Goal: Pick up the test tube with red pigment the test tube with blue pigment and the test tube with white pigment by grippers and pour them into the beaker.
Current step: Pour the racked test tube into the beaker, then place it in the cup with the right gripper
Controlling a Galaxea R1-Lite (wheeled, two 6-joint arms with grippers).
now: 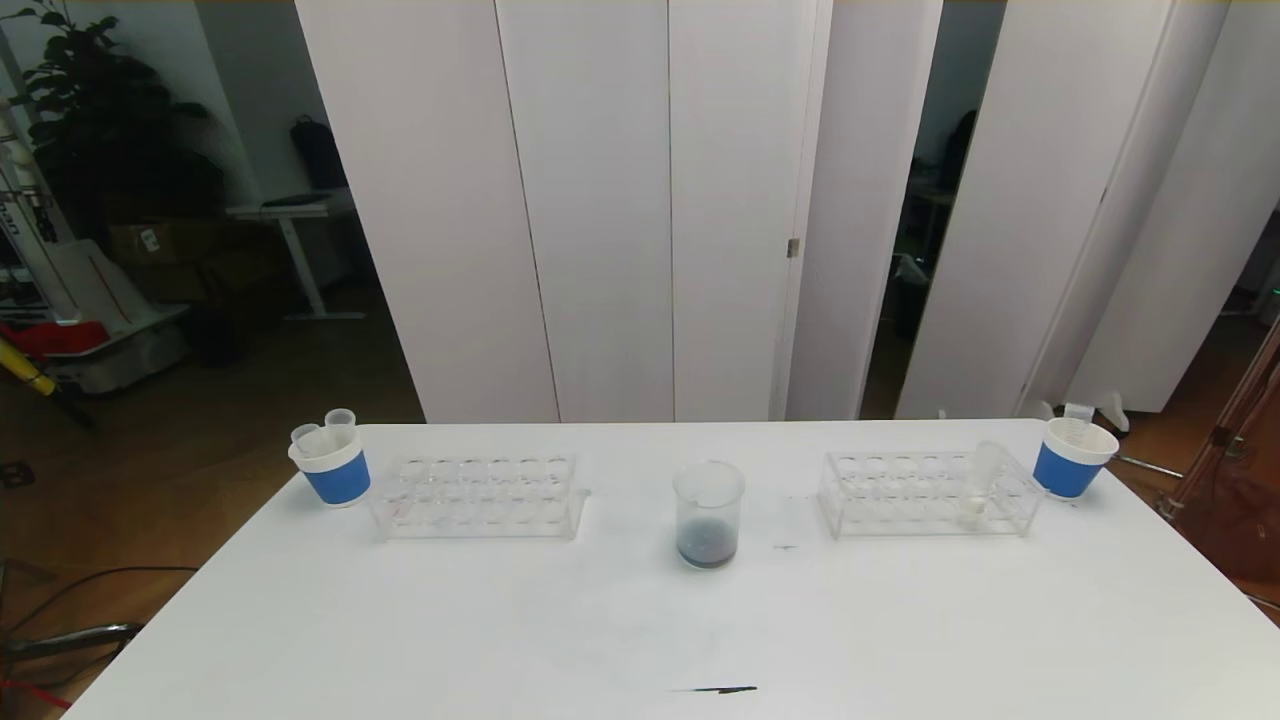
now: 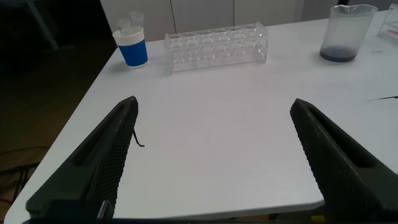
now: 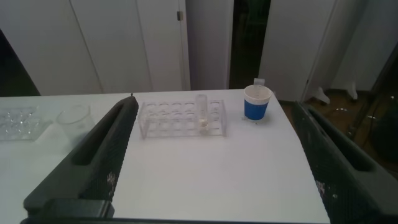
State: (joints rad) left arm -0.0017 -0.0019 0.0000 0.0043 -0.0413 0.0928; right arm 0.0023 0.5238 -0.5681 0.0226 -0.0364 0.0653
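Observation:
The beaker (image 1: 709, 515) stands mid-table with dark liquid at its bottom; it also shows in the left wrist view (image 2: 345, 34) and the right wrist view (image 3: 74, 118). The test tube with white pigment (image 1: 980, 488) stands upright in the right clear rack (image 1: 925, 492), also seen from the right wrist (image 3: 201, 112). No tube with red or blue pigment is in view. My left gripper (image 2: 214, 102) hangs open over bare table near the front left edge. My right gripper (image 3: 214, 104) is open, well short of the right rack (image 3: 180, 118). Both are outside the head view.
An empty clear rack (image 1: 478, 497) sits on the left. A blue-sleeved paper cup (image 1: 330, 465) at the far left holds two empty tubes. Another cup (image 1: 1072, 457) at the far right holds one. A dark smear (image 1: 715, 689) marks the table's front.

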